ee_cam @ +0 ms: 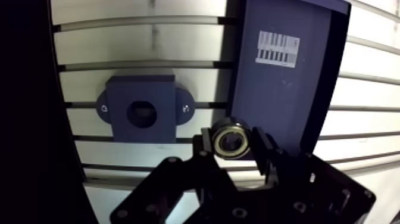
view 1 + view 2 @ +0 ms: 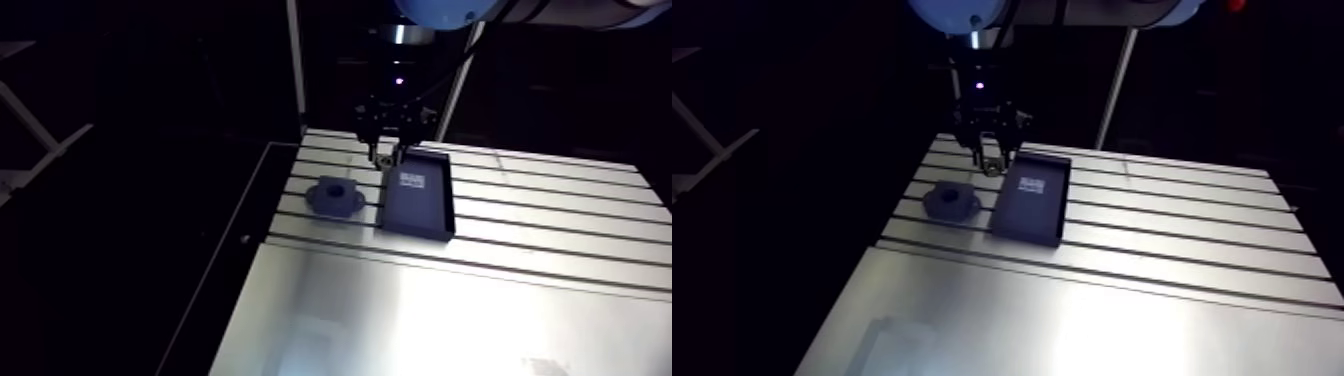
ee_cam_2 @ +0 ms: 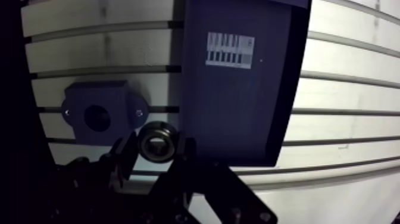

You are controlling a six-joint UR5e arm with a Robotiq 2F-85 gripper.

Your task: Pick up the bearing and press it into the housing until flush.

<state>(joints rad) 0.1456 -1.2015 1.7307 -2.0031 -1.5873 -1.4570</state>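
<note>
In the wrist view a round metal bearing point(image 1: 231, 142) with a brass-coloured ring sits clamped between my gripper's point(image 1: 233, 145) two dark fingers. The gripper hangs above the table at the edge of a dark blue tray point(image 1: 280, 89), near the tray's corner. The dark blue housing point(image 1: 142, 111), a square block with a round bore and two side lugs, lies flat on the slotted table beside the gripper, apart from it. In the arm view the gripper point(image 2: 389, 152) hovers between the housing point(image 2: 334, 195) and the tray point(image 2: 417, 192).
The tray carries a white barcode label point(image 1: 278, 47) and appears otherwise bare. The slotted aluminium table point(image 2: 560, 215) runs out wide beyond the tray; its edge point(image 2: 255, 190) drops into darkness close behind the housing.
</note>
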